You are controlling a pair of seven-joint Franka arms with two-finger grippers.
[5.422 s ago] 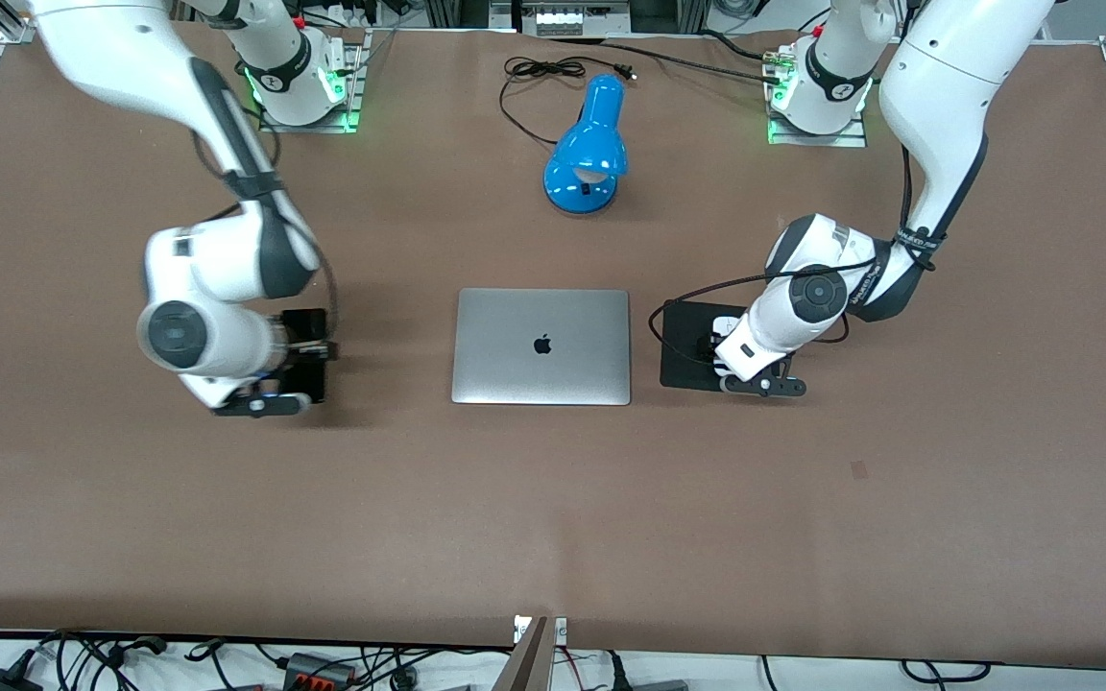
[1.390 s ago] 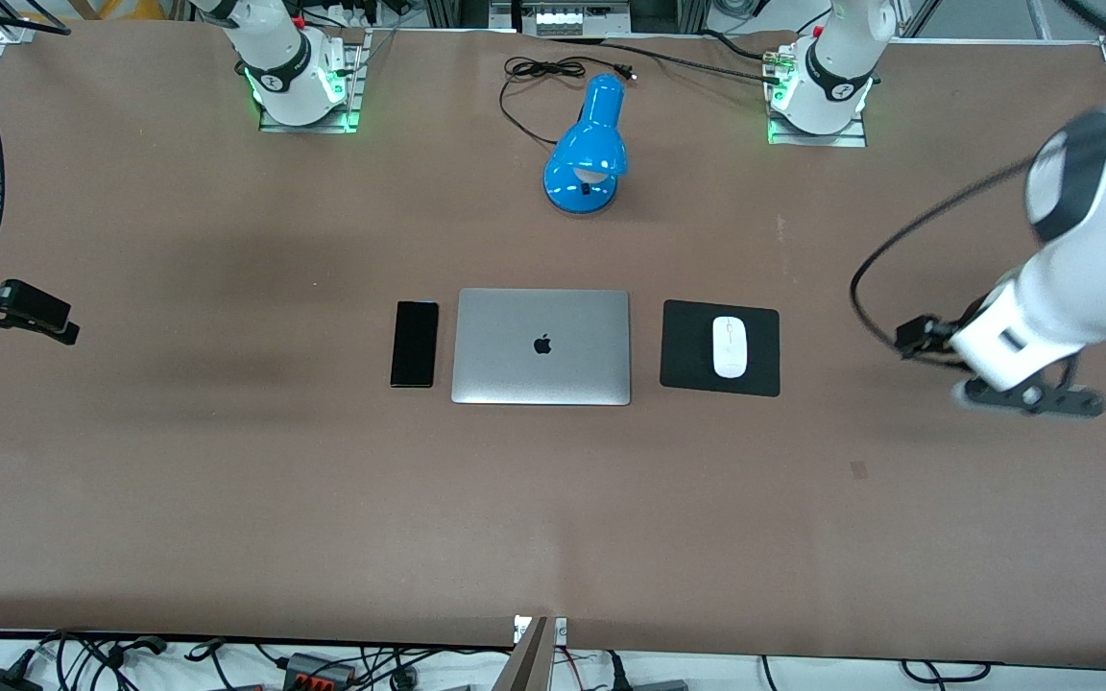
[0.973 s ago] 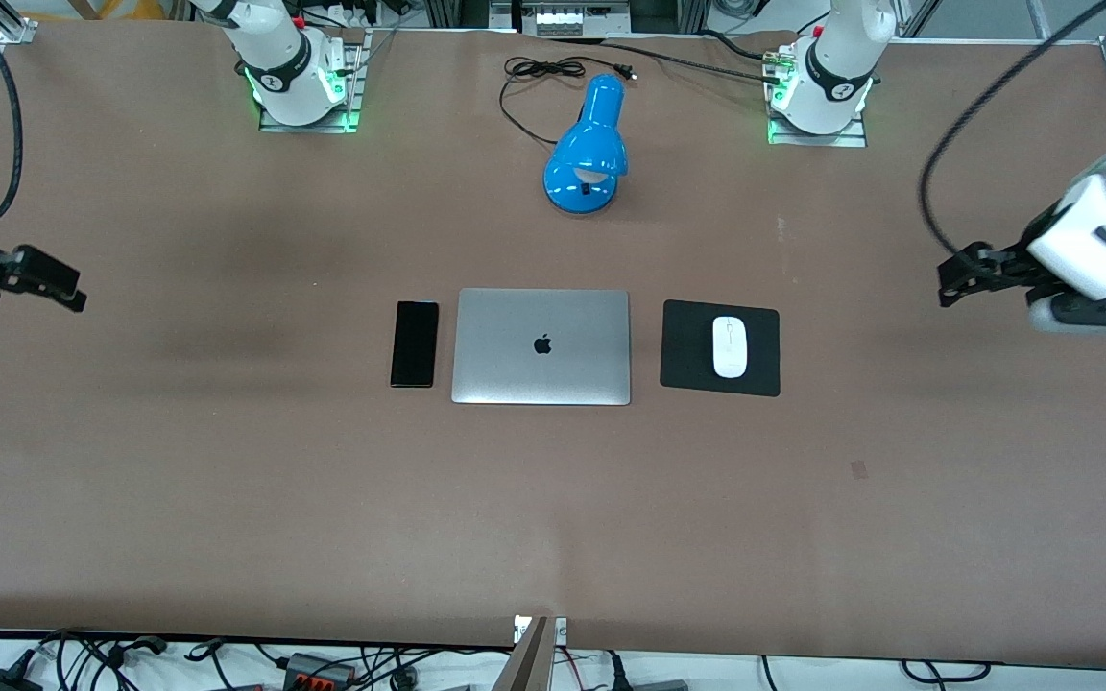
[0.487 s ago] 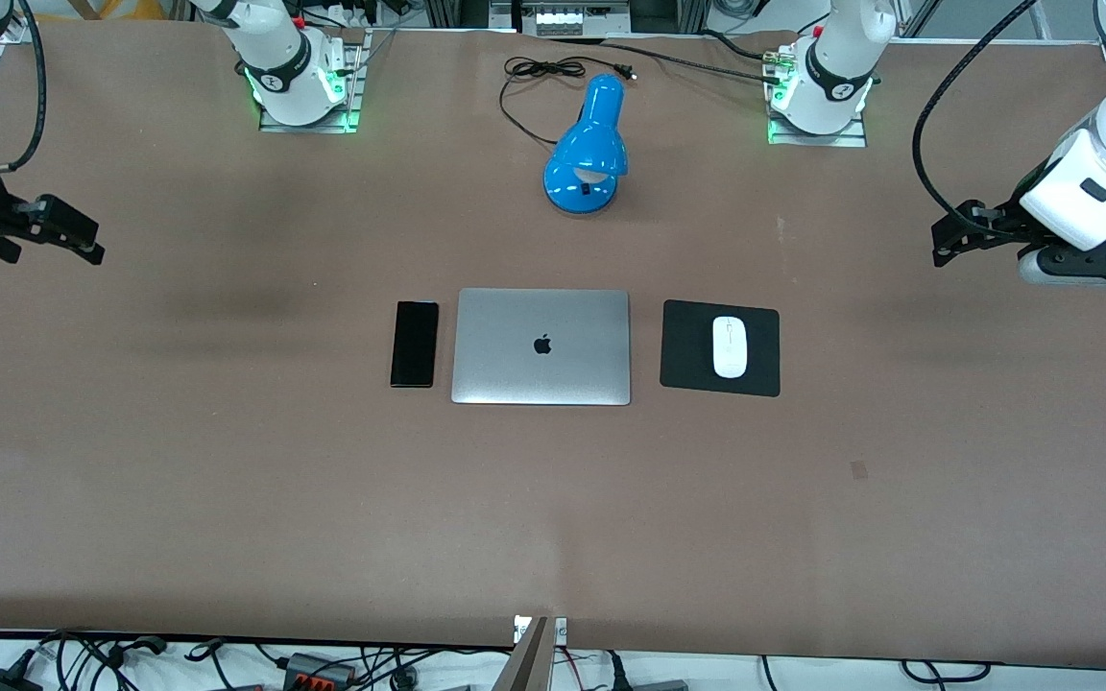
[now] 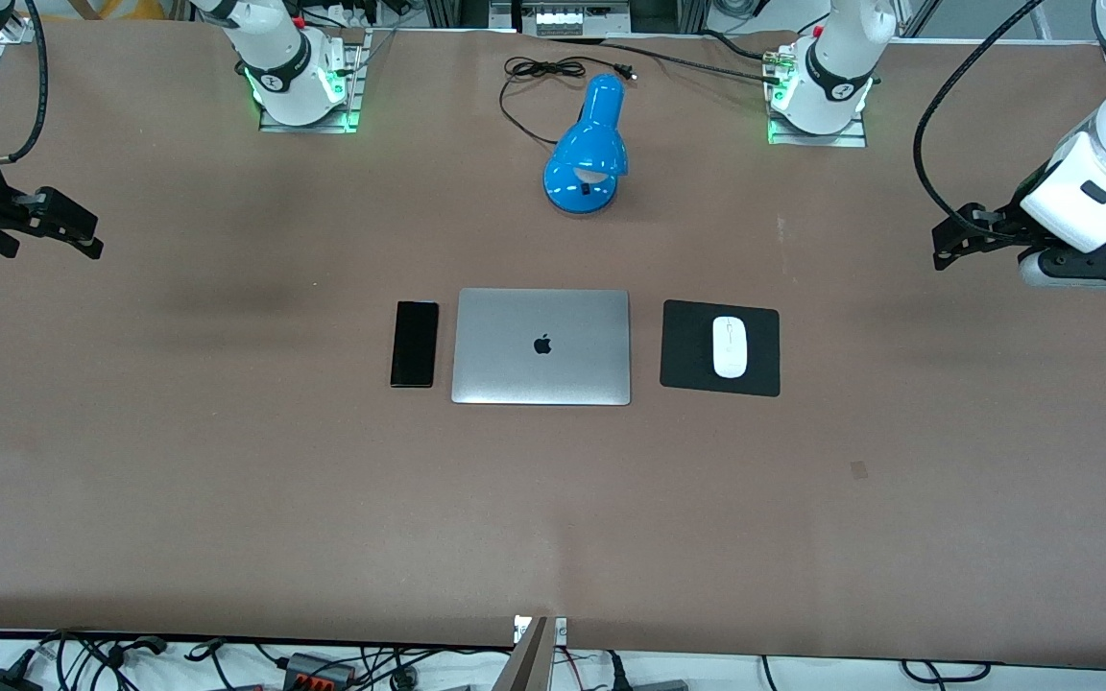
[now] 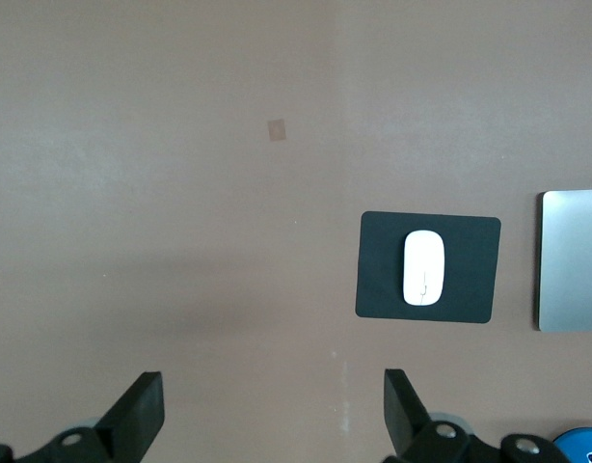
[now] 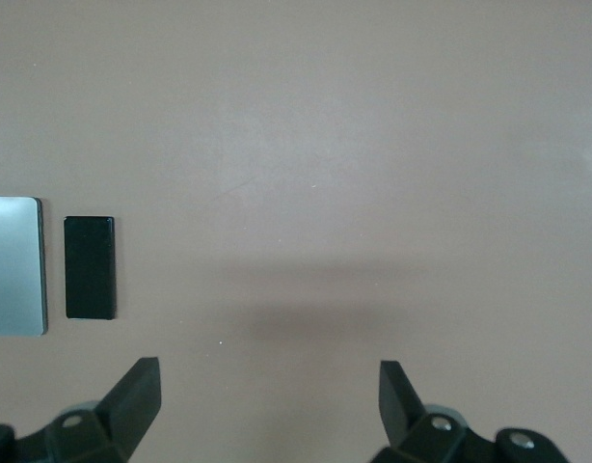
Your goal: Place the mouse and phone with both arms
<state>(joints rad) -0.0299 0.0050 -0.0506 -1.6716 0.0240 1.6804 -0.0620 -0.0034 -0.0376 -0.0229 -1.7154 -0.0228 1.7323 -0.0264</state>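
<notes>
Little looks likely to go wrong now, since both things appear placed; the chief risk, in my judgement, is an arm sweeping low over the table on a later move and nudging the mouse (image 5: 730,346) off the mouse pad (image 5: 687,331), or the phone (image 5: 415,344) against the laptop (image 5: 541,346); the mouse lies on the pad at the laptop's 3 o'clock, the phone just beside the laptop at its 9 o'clock; the left gripper (image 6: 273,417) hangs wide open and empty over the left arm's end of the table, the mouse well apart at about its 8 o'clock in the front view; the right gripper (image 7: 269,405), likewise spread and empty, hangs over the right arm's end, the phone well apart at about its 4 o'clock.
</notes>
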